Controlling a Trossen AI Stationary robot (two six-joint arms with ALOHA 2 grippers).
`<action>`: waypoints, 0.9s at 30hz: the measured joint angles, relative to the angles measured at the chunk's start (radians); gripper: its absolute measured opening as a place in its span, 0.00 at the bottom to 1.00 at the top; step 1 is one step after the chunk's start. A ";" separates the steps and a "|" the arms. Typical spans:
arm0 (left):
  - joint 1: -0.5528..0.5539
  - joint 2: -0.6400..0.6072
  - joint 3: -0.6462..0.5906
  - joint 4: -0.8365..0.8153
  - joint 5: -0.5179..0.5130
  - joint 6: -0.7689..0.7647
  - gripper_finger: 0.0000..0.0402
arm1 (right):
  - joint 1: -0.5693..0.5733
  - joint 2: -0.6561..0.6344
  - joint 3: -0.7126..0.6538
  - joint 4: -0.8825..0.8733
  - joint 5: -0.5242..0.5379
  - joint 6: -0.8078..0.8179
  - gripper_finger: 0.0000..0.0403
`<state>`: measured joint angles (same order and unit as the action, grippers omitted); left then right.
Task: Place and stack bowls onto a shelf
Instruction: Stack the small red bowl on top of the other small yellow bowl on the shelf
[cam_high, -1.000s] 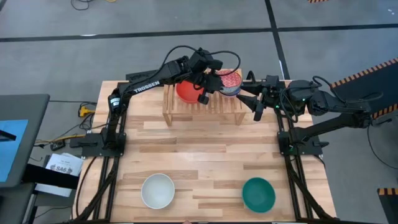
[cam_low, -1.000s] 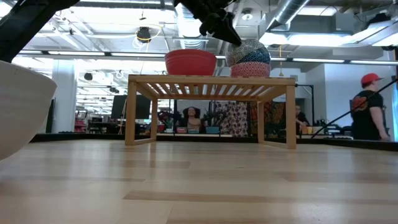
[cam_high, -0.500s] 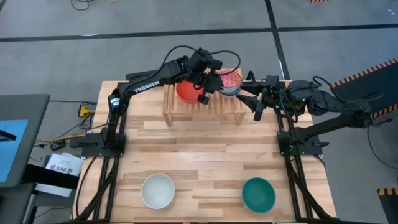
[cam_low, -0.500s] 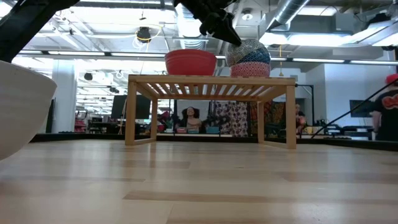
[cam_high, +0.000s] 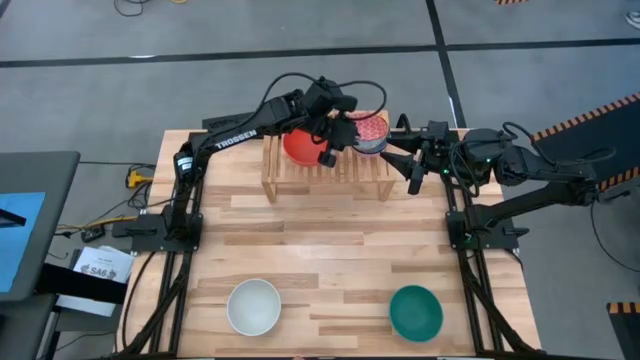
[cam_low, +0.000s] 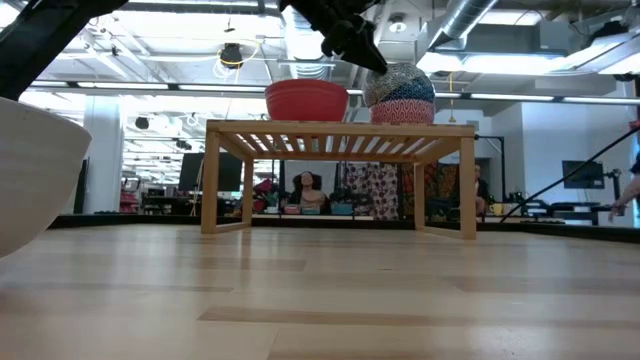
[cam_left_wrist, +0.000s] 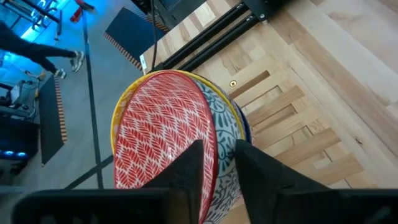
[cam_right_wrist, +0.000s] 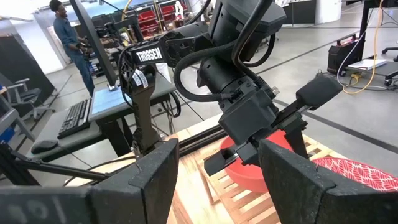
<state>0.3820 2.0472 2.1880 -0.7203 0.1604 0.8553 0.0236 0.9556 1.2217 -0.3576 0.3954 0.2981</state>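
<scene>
Upper centre, left gripper (cam_high: 338, 138) straddling pink-red patterned bowl (cam_left_wrist: 163, 134) rim on shelf (cam_high: 327, 172), grip loosening, right gripper (cam_high: 397, 160) part open, empty.

Shelf (cam_low: 340, 130): low light-wood rack with slatted top and solid legs, standing on the far part of the bench (cam_low: 330, 300). Red bowl (cam_low: 306, 100): upright on the shelf top, left side. Stack of patterned bowls (cam_low: 401, 95): on the shelf top, right side, pink-red patterned one uppermost. Left gripper (cam_low: 365, 52): comes down from above, at the stack's upper left edge. White bowl (cam_low: 30, 170): very near, at the left edge, partly cut off.
</scene>
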 joint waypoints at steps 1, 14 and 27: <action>0.000 0.000 0.000 0.003 0.000 -0.002 0.24 | 0.000 0.000 0.000 0.000 0.000 0.000 0.62; 0.000 0.000 0.007 0.031 -0.008 -0.031 0.46 | 0.000 0.000 0.000 0.000 0.000 0.000 0.62; -0.006 -0.040 0.008 0.006 0.036 -0.081 0.46 | -0.004 0.000 0.000 0.000 0.036 -0.011 0.62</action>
<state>0.3763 2.0075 2.1963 -0.7142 0.1966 0.7747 0.0197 0.9558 1.2213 -0.3580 0.4314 0.2871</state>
